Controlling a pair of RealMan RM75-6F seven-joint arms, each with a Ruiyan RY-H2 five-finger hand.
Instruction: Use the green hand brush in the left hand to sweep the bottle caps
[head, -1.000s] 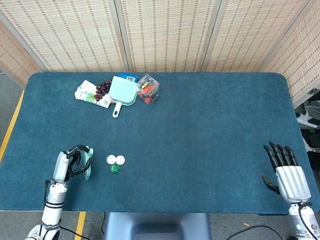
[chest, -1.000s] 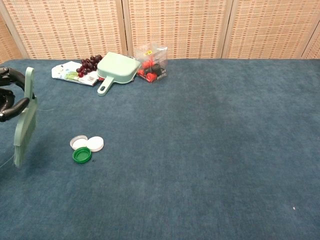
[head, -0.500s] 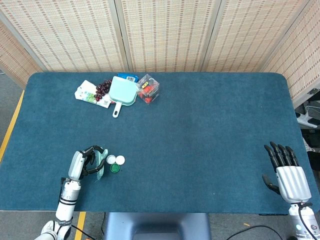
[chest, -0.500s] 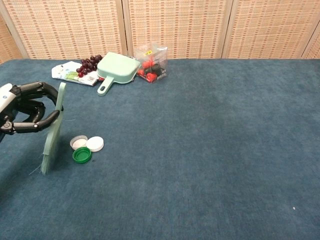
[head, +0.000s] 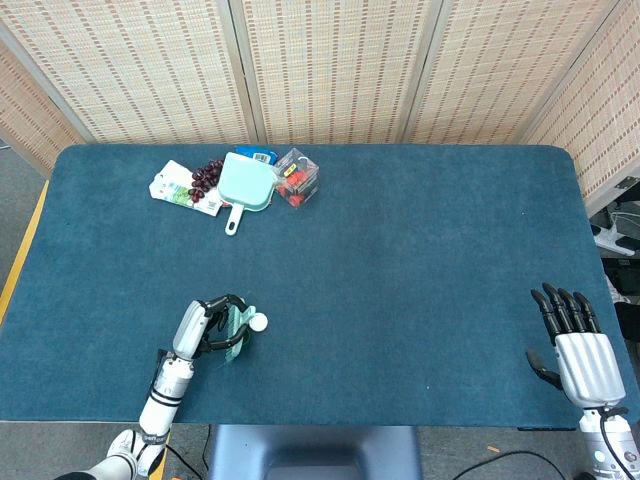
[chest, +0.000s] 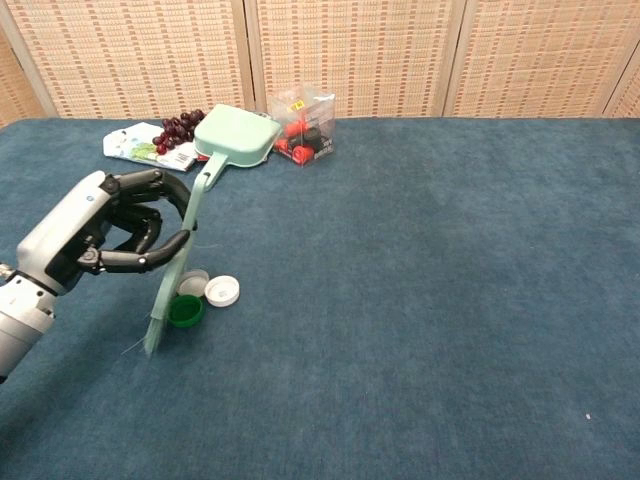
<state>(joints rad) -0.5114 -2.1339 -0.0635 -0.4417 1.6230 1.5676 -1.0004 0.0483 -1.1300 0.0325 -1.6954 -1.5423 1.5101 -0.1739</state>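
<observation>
My left hand (chest: 110, 225) (head: 208, 322) grips the green hand brush (chest: 175, 270) (head: 238, 328), which stands tilted with its bristles on the cloth. The brush touches a green bottle cap (chest: 184, 310). Just right of it lie a greyish cap (chest: 193, 283) and a white cap (chest: 222, 291) (head: 259, 322). In the head view the brush and hand hide the greyish cap. My right hand (head: 580, 345) hovers open at the table's front right, far from the caps.
At the back left lie a green dustpan (chest: 233, 139) (head: 245, 184), dark grapes (chest: 178, 129), a white packet (chest: 140, 146) and a clear box of red items (chest: 305, 123). The blue cloth-covered table (head: 420, 260) stretches far behind my left hand.
My left hand has swept the brush rightwards into the caps. The caps have slid a little to the right. The right hand has not moved.
</observation>
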